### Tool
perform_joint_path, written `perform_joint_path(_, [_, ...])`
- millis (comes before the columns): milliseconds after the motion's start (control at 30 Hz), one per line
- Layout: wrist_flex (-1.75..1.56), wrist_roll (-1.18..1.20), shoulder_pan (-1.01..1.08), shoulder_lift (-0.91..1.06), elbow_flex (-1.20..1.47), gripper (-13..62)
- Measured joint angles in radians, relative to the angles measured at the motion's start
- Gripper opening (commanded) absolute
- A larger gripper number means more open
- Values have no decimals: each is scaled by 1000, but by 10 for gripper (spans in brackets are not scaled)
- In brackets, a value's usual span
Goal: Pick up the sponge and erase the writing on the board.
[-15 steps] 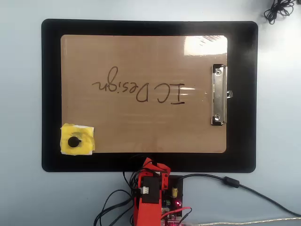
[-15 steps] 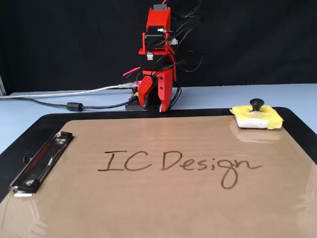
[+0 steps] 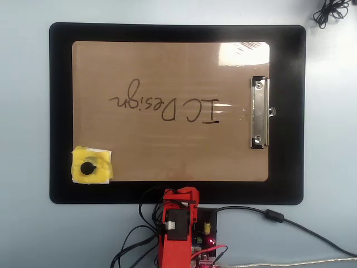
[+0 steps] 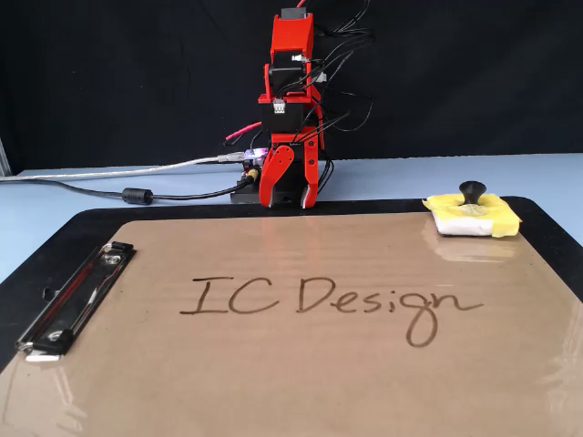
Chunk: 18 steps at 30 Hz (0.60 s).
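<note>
Half a second ago our claw (image 4: 290, 202) hung with its two red jaws spread in a clear wedge; now their tips stand somewhat wider apart and the arm has shifted slightly, and a gap shows between the tips, so we read it as apart and empty. Nothing else has moved. We judge this as the arm only waking from its folded pose at the base; the pick-up has not begun.

The sponge (image 3: 92, 165) lies flat on the board (image 3: 167, 151), in its lower-left corner in the overhead view, well apart from the claw. The writing (image 3: 166, 105) is whole, every stroke of "IC Design" intact.

The overhead view gives us the layout: board centred on the black mat (image 3: 61, 111), metal clip (image 3: 258, 113) on the right, sponge at the opposite side. It hides the jaws under the arm's body. The fixed view shows the jaws from the front and the sponge's black knob (image 4: 471, 192) standing upright, our likely grasp point.
</note>
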Motion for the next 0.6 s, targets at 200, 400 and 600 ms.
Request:
perform_joint_path(200, [-149,2,-54,0,0,312])
perform_joint_path(400, [-609,-21,-446,0,-14,312])
perform_joint_path(600, [-1048,-181,-790,-2,-14,312])
